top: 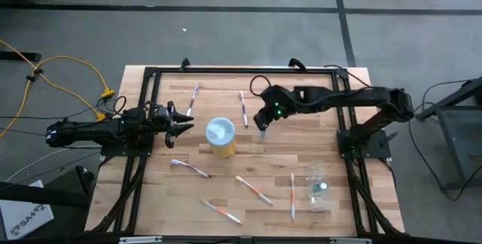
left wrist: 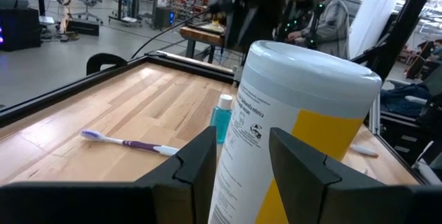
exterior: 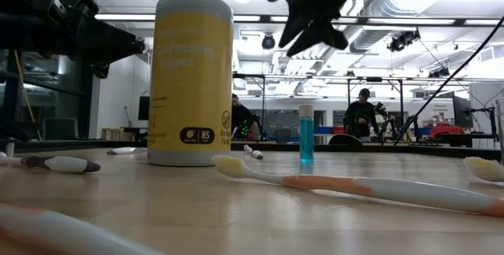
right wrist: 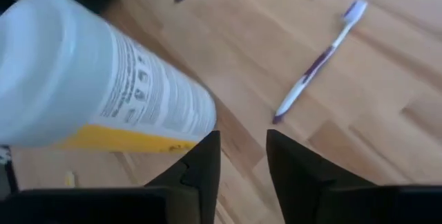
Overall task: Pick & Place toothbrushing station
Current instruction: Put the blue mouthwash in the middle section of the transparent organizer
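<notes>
Hovering open right tool [top: 261, 121] above teal bottle [exterior: 305, 134], left tool [top: 183, 119] open, high and low views

Grey concrete floor [top: 226, 33] w/ dark seams, yellow cable [top: 56, 67]; ceiling ducts [exterior: 409, 7], strip lights.

Yellow wipes canister [top: 221, 137] upright mid-table; yellow cable [top: 53, 74] on floor

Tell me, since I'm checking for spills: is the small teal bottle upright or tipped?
Upright. The small teal bottle stands on its base on the wooden table, cap up, below the right hand.
</notes>
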Robot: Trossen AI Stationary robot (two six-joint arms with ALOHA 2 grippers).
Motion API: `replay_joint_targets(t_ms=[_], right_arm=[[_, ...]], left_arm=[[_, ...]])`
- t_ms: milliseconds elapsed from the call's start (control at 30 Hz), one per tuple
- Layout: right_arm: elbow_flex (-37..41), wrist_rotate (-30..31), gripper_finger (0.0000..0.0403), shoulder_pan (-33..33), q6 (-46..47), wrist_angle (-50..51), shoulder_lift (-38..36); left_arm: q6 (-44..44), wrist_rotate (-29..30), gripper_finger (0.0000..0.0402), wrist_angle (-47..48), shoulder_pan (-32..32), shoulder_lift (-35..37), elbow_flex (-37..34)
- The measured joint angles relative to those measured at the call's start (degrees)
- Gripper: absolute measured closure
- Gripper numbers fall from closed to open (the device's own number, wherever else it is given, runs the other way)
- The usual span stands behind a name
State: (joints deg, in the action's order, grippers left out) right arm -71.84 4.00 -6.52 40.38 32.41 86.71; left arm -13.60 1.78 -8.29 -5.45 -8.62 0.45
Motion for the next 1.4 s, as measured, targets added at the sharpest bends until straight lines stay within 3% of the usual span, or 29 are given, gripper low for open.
replay_joint_targets(t_ms=[267, 500, 767, 1167, 1400], right_arm=[[-10.7, 5.5, 0.0316, 0.0, 6.3, 17.9, 5.0], [-16.3, 0.6, 0.0316, -0.7, 9.4, 20.9, 13.2], [-21.0, 0.1, 0.0316, -1.9, 17.1, 31.4, 18.2], [-21.3, -2.7, 0.0316, -1.4, 33.5, 32.2, 18.4], [-21.3, -3.6, 0.0316, -1.4, 27.4, 31.7, 18.4]], left_arm=[[-0.5, 0.0, 0.0271, 0.6, 0.0, 0.0, 0.0], [0.0, 0.3, 0.0271, 0.8, -0.1, -0.8, 0.0], [0.0, 0.7, 0.0271, 1.0, -0.1, -1.7, 0.0], [-0.6, -1.8, 0.0271, 1.0, 0.0, -2.6, 0.0], [-0.6, -3.4, 0.0271, 1.0, 0.0, -2.9, 0.0]])
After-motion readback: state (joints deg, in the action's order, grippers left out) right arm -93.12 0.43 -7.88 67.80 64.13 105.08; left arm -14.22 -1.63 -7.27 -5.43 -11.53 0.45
